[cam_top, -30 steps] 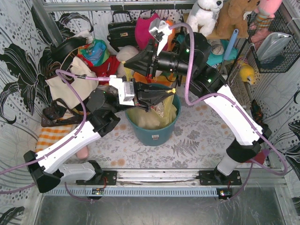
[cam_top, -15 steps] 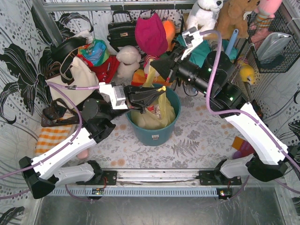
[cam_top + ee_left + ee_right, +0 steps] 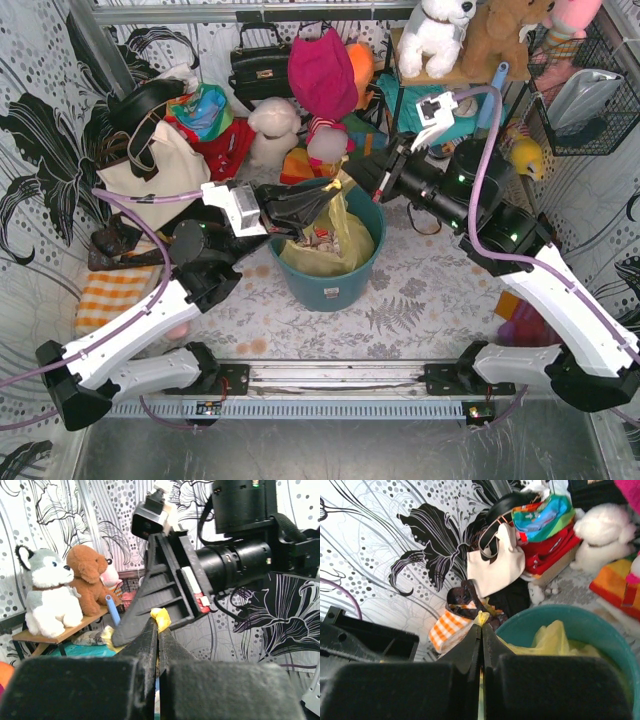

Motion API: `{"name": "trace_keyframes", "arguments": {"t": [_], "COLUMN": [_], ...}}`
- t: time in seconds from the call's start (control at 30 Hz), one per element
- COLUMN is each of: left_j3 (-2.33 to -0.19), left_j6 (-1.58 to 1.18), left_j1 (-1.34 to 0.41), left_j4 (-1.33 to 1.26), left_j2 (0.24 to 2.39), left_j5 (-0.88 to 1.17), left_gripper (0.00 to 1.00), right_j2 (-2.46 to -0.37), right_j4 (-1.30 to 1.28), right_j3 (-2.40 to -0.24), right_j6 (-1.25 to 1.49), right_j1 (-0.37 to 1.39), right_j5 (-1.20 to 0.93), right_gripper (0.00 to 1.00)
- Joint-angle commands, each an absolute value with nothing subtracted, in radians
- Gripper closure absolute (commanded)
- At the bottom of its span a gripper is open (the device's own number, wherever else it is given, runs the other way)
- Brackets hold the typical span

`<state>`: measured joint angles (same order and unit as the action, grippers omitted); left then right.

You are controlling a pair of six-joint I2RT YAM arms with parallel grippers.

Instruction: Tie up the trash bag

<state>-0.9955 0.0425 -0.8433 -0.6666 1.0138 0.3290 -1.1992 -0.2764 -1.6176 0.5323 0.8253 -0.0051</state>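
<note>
Now, with the trash bag (image 3: 312, 250) sitting in the teal bin (image 3: 330, 291), one yellow-green flap clenched in your left gripper (image 3: 327, 197) and another in your right gripper (image 3: 352, 172), cross the flaps low over the mouth, pulling evenly so neither thin tail slips or tears

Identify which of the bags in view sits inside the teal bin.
The thin yellow-green trash bag. The cream tote and the black handbag are both outside the bin, toward the back left.
</note>
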Motion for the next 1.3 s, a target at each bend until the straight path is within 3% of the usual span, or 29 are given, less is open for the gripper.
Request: {"name": "trace_keyframes", "arguments": {"t": [0.0, 0.37, 0.63, 0.93, 1.27], "left_j3": [-0.972, -0.970, -1.054, -1.233, -1.306], "left_j6": [0.066, 0.050, 0.007, 0.029, 0.112], "left_j1": [-0.841, -0.834, -0.834, -0.834, -0.834], "left_j4": [-0.721, -0.729, -0.687, -0.585, -0.478], "left_j2": [0.999, 1.005, 1.042, 1.150, 1.225], "left_j5": [0.263, 0.294, 0.556, 0.721, 0.693], "left_gripper": [0.98, 0.98, 0.98, 0.98, 0.98], "right_j2": [-1.132, -1.067, -1.310, -1.578, -1.692], "right_j4": [-0.240, -0.159, -0.156, -0.261, -0.371], "right_j3": [-1.536, -1.443, -1.767, -2.153, -2.333], "right_j6": [0.646, 0.689, 0.559, 0.571, 0.565], "right_j1": [0.831, 0.831, 0.831, 0.832, 0.831], "right_j5": [-0.029, 0.009, -0.040, -0.252, -0.342], "right_gripper": [1.00, 1.00, 1.00, 1.00, 1.00]}}
